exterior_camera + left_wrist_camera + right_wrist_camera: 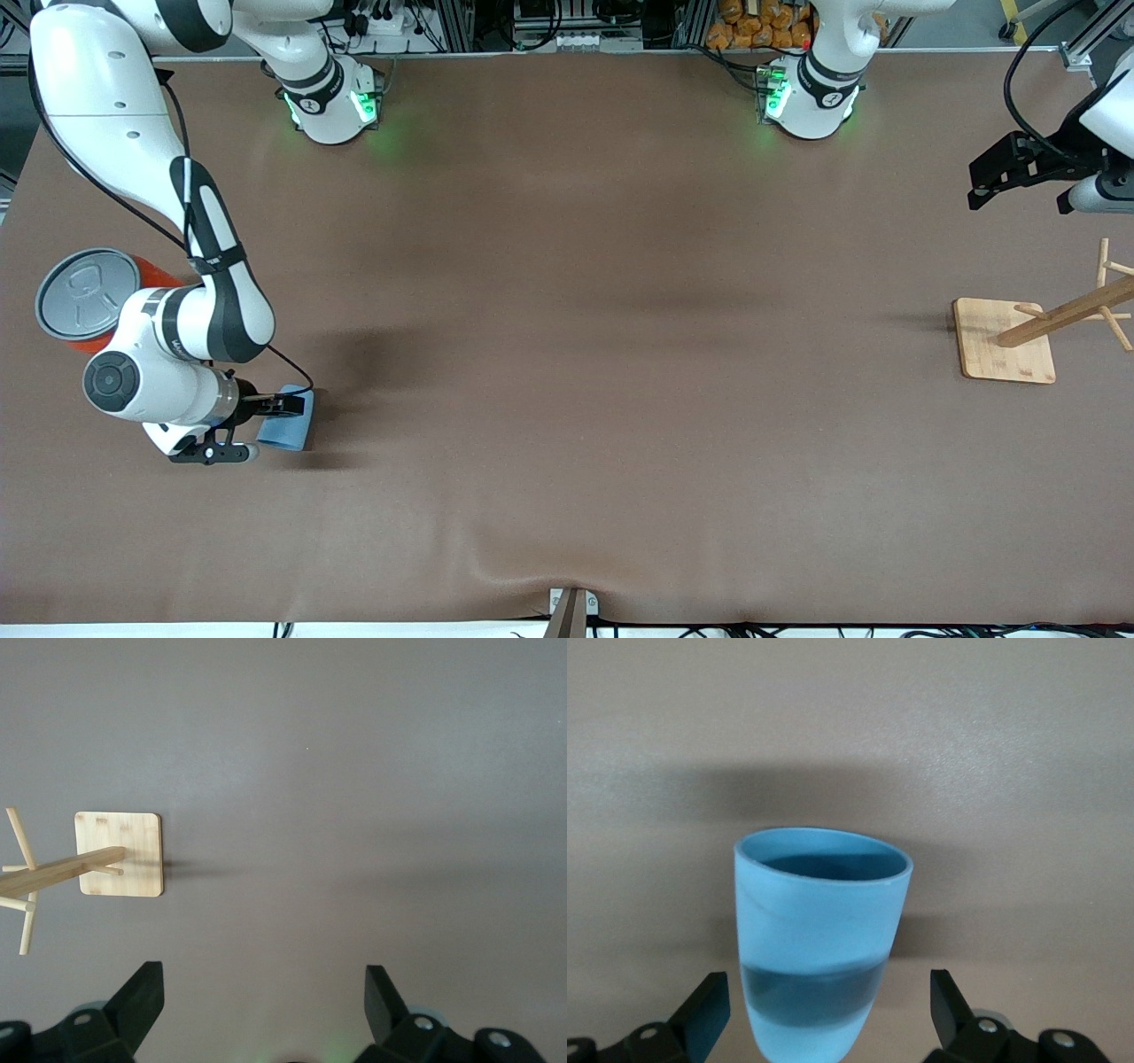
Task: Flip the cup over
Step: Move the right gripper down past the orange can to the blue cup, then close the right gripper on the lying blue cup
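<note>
The small light blue tapered plastic cup (288, 424) lies on its side on the brown surface (567, 354), toward the right arm's end of it and fairly near the front camera. In the right wrist view the cup (819, 939) points its open rim away from the wrist, the narrower base lying between the two black fingers (700, 1014).

The right end effector (252, 425) is low at the cup, with its fingers spread wide apart, one on each side of the base. There is a gap on both sides, so the cup is not clamped. One finger in the front view lies across the top of the cup, the other sits just beside it, nearer to the camera.

A large orange cylinder with a grey can-style lid (89, 297) stands upright close to the right arm's wrist, farther from the front camera than the cup and partly hidden by the arm.

The left arm waits. Its left end effector (1014, 173) hangs in the air over the surface at the left arm's end, fingers (137, 1001) fully apart with nothing between them. Near it, a light wooden rack with pegs on a square base (1005, 341) stands on the surface; the left wrist view shows the same rack (120, 855) on bare brown cloth.
</note>
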